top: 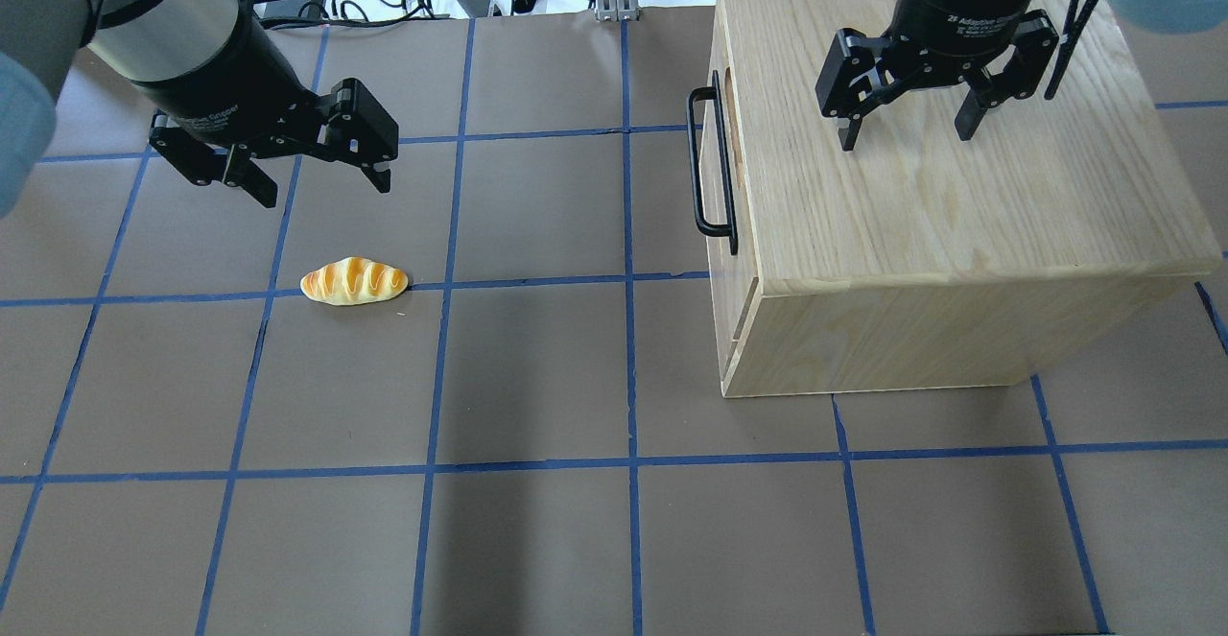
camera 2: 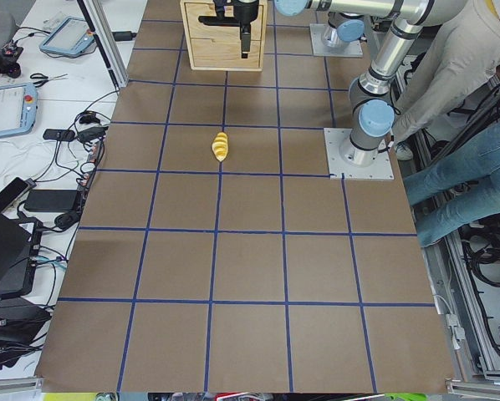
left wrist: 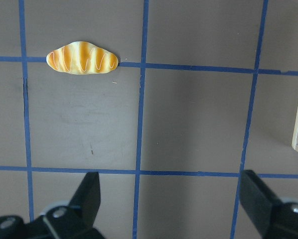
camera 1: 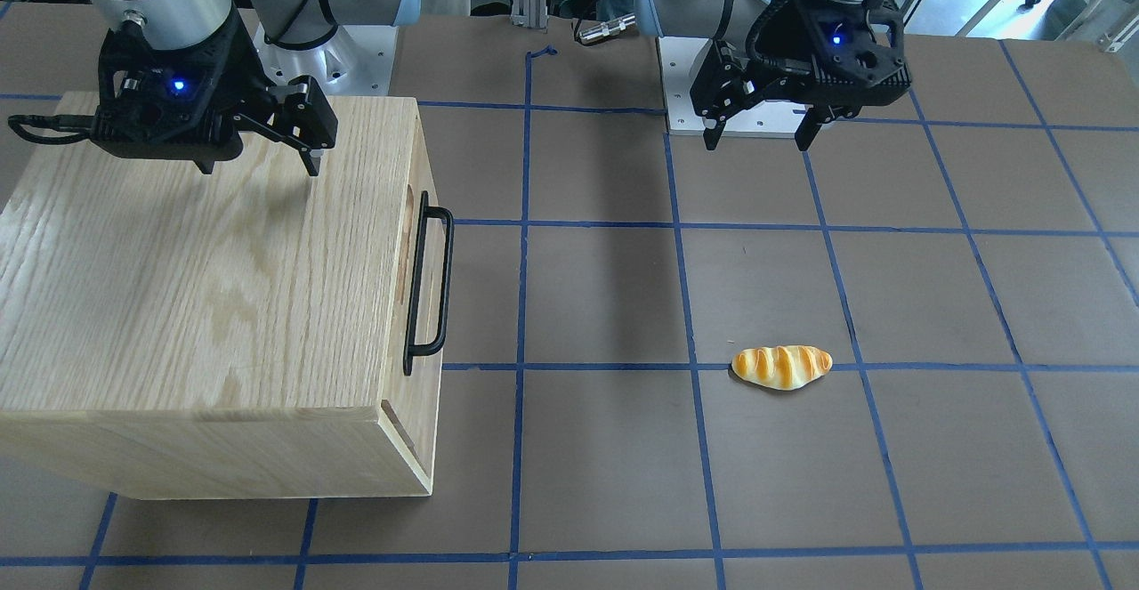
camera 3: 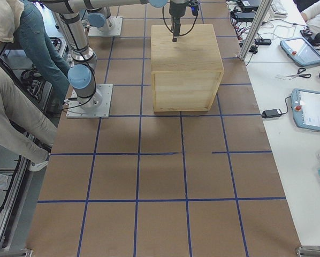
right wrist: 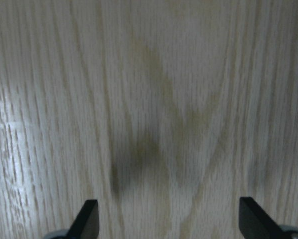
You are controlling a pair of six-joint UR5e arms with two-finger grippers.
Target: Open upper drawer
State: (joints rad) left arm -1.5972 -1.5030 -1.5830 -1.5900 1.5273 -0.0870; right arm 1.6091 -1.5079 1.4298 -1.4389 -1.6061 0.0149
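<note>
The upper drawer (camera 1: 412,252) is shut in the oak-grain cabinet (camera 1: 205,287), its front facing the table's middle. Its black bar handle (camera 1: 442,280) shows over the recess, and also in the overhead view (top: 708,164). My right gripper (top: 905,134) hangs open and empty above the cabinet's top, back from the handle; its wrist view shows only wood grain (right wrist: 149,99) between the fingers (right wrist: 86,219). My left gripper (top: 324,190) is open and empty over the table, well away from the cabinet.
A toy bread roll (top: 354,281) lies on the brown table just in front of my left gripper and shows in the left wrist view (left wrist: 82,60). Blue tape lines grid the table (top: 537,377). People stand beside the robot bases in the side views.
</note>
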